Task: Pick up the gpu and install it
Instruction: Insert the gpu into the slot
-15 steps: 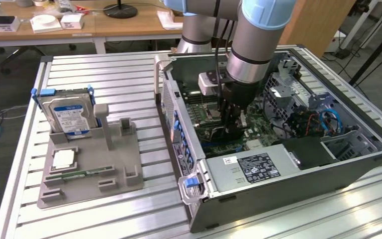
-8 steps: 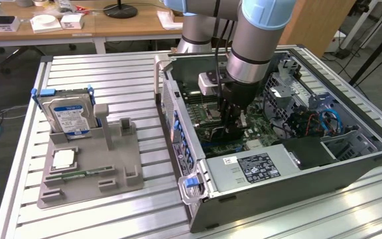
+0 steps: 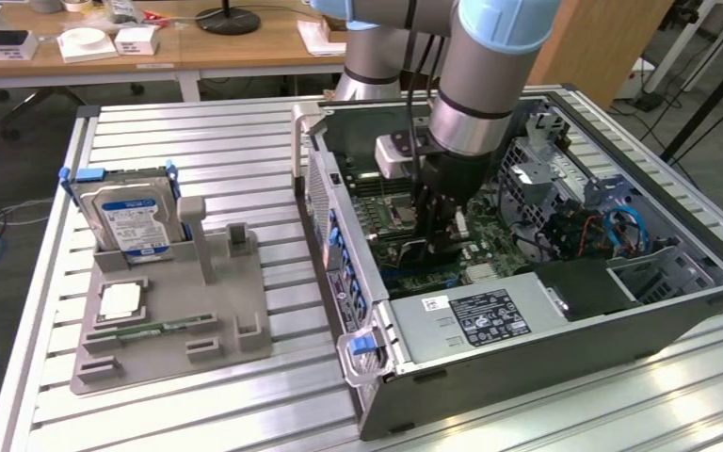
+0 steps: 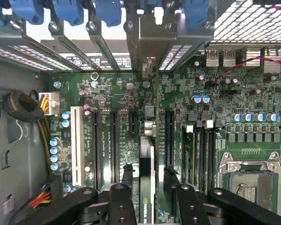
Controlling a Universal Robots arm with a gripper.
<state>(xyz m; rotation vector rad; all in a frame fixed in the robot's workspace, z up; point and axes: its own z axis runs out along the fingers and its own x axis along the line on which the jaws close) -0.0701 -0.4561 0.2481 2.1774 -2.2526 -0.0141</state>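
Slatted table (image 3: 211, 141) | one case (image 3: 563, 330) | one gpu (image 4: 147, 178) | one gripper (image 4: 147, 180)

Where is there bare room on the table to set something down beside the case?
Free: the slatted table between the hard drive and the computer case, and the strip in front of the grey fixture. Crowded: inside the case, where the tool stands over the gpu on the motherboard.

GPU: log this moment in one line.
gpu: edge-on in motherboard slot | gripper: open, straddling gpu, fingers off card | computer case: side open
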